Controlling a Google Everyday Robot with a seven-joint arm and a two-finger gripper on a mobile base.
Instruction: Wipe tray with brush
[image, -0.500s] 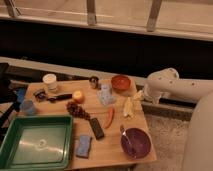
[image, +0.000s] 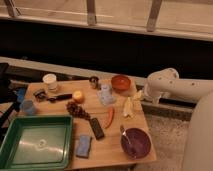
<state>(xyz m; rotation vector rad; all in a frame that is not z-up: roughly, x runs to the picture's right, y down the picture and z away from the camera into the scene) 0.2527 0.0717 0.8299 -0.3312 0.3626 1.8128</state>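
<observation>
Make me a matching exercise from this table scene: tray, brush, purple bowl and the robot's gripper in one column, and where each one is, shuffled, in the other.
Things:
1. tray
2. brush
3. purple bowl
4. gripper

Places:
A. at the right edge of the table
B. front left corner of the table
C. front right corner of the table
D. lying on the wood behind the tray, near the white cup

Pairs: 1-B, 2-D, 3-C, 4-A
</observation>
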